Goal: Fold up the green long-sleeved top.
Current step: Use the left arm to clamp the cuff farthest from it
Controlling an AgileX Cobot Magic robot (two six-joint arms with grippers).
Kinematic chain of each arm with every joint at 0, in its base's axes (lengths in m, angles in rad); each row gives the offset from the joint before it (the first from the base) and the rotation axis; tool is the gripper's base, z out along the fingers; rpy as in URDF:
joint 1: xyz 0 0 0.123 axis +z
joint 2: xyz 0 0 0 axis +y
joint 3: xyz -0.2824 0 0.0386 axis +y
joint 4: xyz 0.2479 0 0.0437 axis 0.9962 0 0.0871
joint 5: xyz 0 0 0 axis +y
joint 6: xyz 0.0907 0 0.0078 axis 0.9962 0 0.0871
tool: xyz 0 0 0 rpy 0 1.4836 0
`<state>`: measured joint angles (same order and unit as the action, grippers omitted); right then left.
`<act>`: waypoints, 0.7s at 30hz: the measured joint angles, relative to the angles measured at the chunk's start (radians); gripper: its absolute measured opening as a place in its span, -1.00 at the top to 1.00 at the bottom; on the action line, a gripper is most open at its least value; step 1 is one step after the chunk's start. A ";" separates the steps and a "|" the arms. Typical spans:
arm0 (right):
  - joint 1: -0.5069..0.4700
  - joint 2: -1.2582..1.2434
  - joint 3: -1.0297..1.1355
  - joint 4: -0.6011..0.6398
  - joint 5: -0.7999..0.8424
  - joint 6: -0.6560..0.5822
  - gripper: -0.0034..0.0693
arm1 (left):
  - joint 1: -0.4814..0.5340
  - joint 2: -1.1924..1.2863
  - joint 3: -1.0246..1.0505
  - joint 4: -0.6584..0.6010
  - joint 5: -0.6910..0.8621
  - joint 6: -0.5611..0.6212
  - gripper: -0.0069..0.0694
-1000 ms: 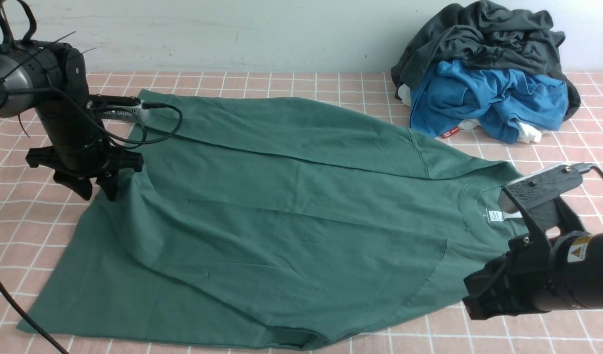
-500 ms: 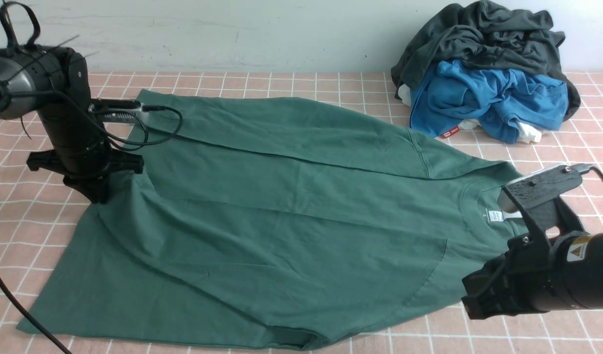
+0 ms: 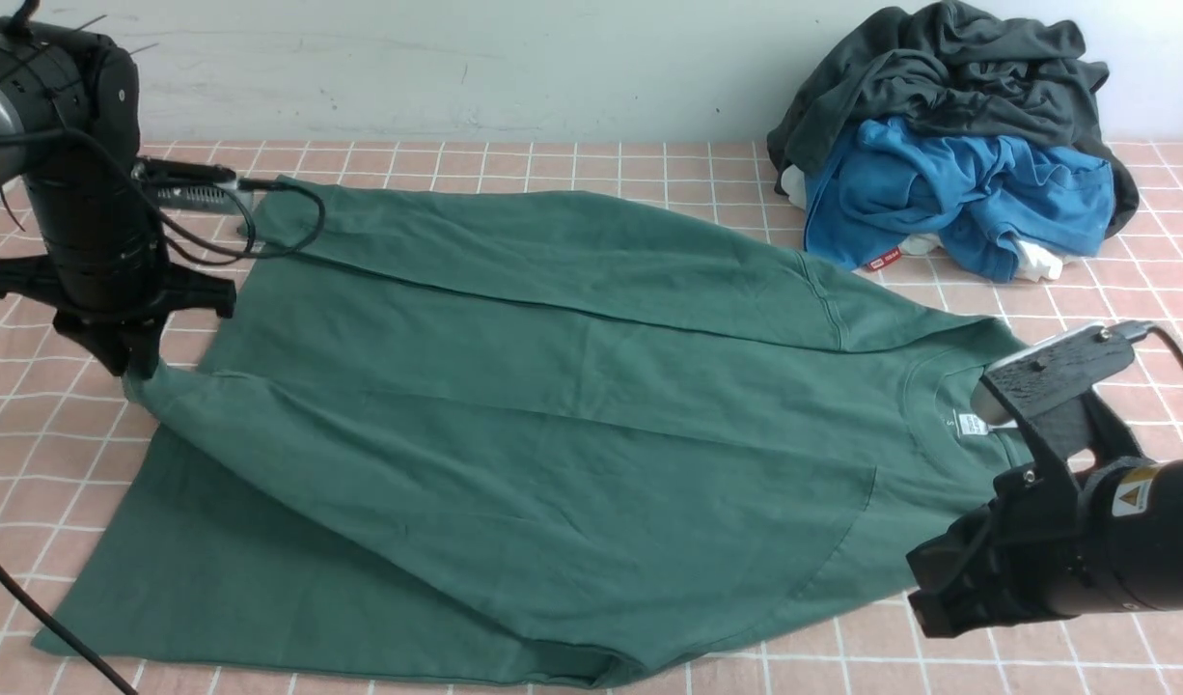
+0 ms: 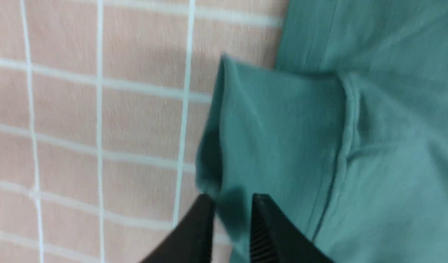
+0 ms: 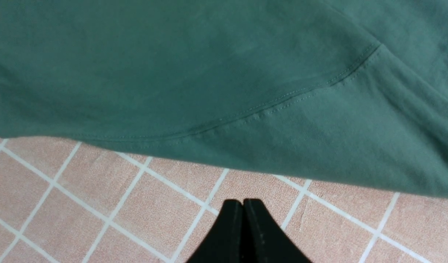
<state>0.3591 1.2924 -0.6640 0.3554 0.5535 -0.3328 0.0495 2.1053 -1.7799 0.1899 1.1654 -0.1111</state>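
Note:
The green long-sleeved top [image 3: 572, 405] lies spread on the pink tiled table, neck label [image 3: 973, 423] to the right, hem to the left. One sleeve runs across the body to a cuff [image 4: 268, 131] at the far left. My left gripper [image 3: 133, 365] points down at that cuff. In the left wrist view its jaws [image 4: 233, 199] stand a little apart, open, with the cuff's edge between them. My right gripper [image 5: 243, 201] is shut and empty, just off the top's near edge [image 5: 246, 146] by the shoulder seam, low at the right [image 3: 934, 603].
A heap of a dark grey garment [image 3: 949, 68] and a blue garment [image 3: 949, 193] sits at the back right against the wall. The left arm's cable [image 3: 283, 227] loops over the top's far left corner. Bare tiles [image 3: 32, 415] lie left of the top.
My left gripper closed on the sleeve cuff, carried it left and a little back, stretching the sleeve out, and its jaws have now parted again. The right arm has barely moved.

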 joint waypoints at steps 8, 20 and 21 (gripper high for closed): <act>0.000 0.001 0.000 0.001 -0.025 0.000 0.93 | -0.011 0.115 -0.224 -0.169 -0.319 0.005 -0.32; 0.000 0.041 0.000 0.034 -0.034 0.000 0.93 | -0.048 0.486 -0.519 -0.055 -0.516 -0.009 -0.26; 0.000 0.043 0.000 0.034 -0.034 -0.001 0.93 | -0.050 0.490 -0.529 -0.036 -0.523 -0.015 -0.19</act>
<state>0.3591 1.3352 -0.6640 0.3897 0.5197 -0.3337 -0.0007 2.5954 -2.3084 0.1540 0.6429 -0.1259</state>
